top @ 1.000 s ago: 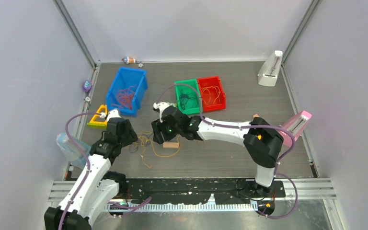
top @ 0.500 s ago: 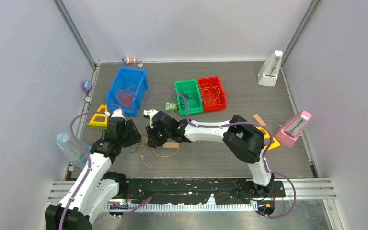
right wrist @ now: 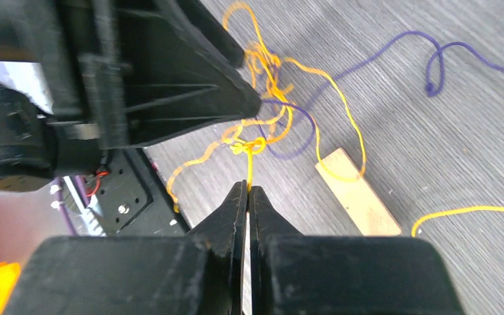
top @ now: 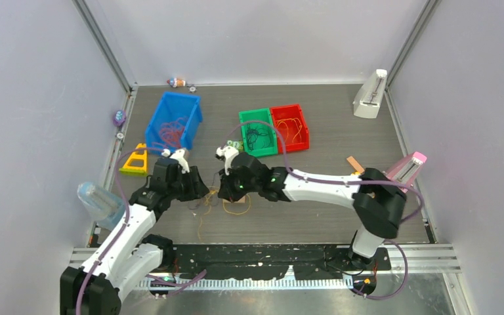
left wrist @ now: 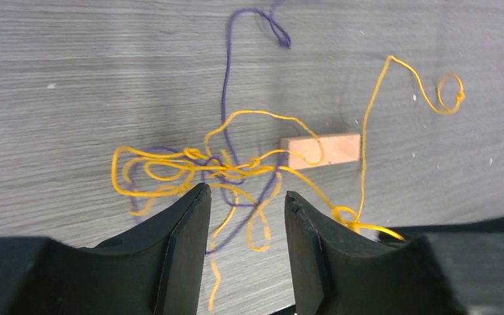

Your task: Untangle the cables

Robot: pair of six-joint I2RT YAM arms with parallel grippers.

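Note:
A tangle of yellow cable (left wrist: 230,167) and dark purple cable (left wrist: 226,98) lies on the grey table, near its front centre (top: 220,202). My left gripper (left wrist: 246,195) is open just above the tangle, with loose yellow and purple strands showing in the gap between its fingers. From the other side, my right gripper (right wrist: 248,190) is shut on a yellow strand just below the yellow knot (right wrist: 252,146). In the top view the left gripper (top: 201,191) and right gripper (top: 226,190) nearly meet over the tangle.
A small wooden block (left wrist: 320,149) lies under the cables. Behind stand a blue bin (top: 194,119) of red cables, a green bin (top: 243,134) of dark ones and a red bin (top: 303,131) of orange ones. A yellow triangle (top: 134,162), plastic bottle (top: 98,202), white stand (top: 370,95) and pink stand (top: 403,172) sit at the sides.
My right gripper has shut on the yellow strand and its arm has shifted. My left gripper has moved right, closer to the tangle.

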